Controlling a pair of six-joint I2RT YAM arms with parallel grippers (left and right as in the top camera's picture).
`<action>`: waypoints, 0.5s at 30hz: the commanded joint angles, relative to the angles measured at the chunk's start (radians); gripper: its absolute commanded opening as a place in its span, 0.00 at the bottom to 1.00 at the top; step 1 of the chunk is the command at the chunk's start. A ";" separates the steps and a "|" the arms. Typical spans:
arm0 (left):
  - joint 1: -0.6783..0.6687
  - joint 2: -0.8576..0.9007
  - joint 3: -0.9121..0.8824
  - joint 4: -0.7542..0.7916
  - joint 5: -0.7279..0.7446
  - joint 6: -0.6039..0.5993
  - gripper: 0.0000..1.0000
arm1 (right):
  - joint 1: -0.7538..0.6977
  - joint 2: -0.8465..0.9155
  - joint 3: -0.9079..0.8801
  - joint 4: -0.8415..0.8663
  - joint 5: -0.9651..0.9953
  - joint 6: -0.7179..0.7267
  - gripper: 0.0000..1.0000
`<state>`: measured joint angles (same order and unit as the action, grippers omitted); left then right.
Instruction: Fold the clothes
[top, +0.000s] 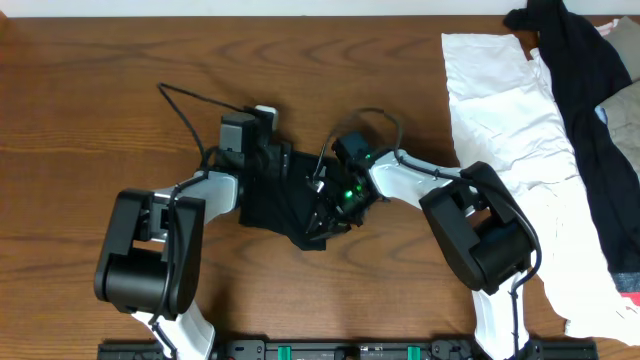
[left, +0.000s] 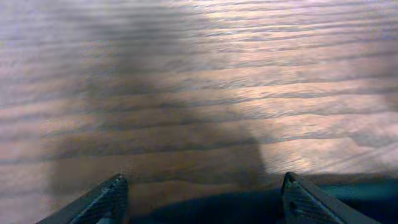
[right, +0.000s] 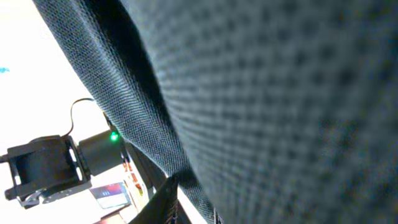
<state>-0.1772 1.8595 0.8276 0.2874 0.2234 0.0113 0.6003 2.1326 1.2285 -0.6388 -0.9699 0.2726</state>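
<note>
Fingers (left: 113, 200) of the left gripper (top: 272, 160) stand wide apart, released, gripping nothing. In the left wrist view an edge of the dark cloth (top: 275, 195) shows low between them, and bare wood of the table (left: 199, 81) runs on beyond it. From overhead this gripper sits over the upper left part of the dark cloth, its arm reaching in from the cloth's lower left. The right gripper (top: 330, 212) is down at the right edge of the dark cloth, with a green light glowing on its wrist just above. Its jaws are nearly closed and just starting to open, and the right wrist view is almost wholly filled by the dark cloth, its mesh weave close to the lens and blurred, with only a sliver of something dark under it. Beside that weave a black device (right: 43, 168) with a green light shows against a bright white background. The dark cloth lies bunched in a small, uneven shape at the middle of the table, both grippers at it. Well apart to the right of the dark cloth a white cloth (top: 505, 120) is spread out, rumpled, and on its far side a black garment (top: 590, 140) lies draped along it at the table's right edge
</note>
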 joint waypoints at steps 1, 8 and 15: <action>0.061 0.029 0.013 -0.048 -0.150 -0.035 0.80 | 0.020 0.074 -0.068 -0.065 0.110 0.036 0.20; 0.102 0.029 0.013 -0.146 -0.150 -0.034 0.80 | -0.026 0.074 -0.068 -0.088 0.145 0.033 0.21; 0.123 0.028 0.013 -0.144 -0.150 -0.034 0.81 | -0.087 0.072 -0.066 -0.095 0.154 -0.016 0.24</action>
<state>-0.1158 1.8496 0.8635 0.1680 0.2173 -0.0189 0.5686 2.1330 1.2274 -0.6895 -0.9874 0.2142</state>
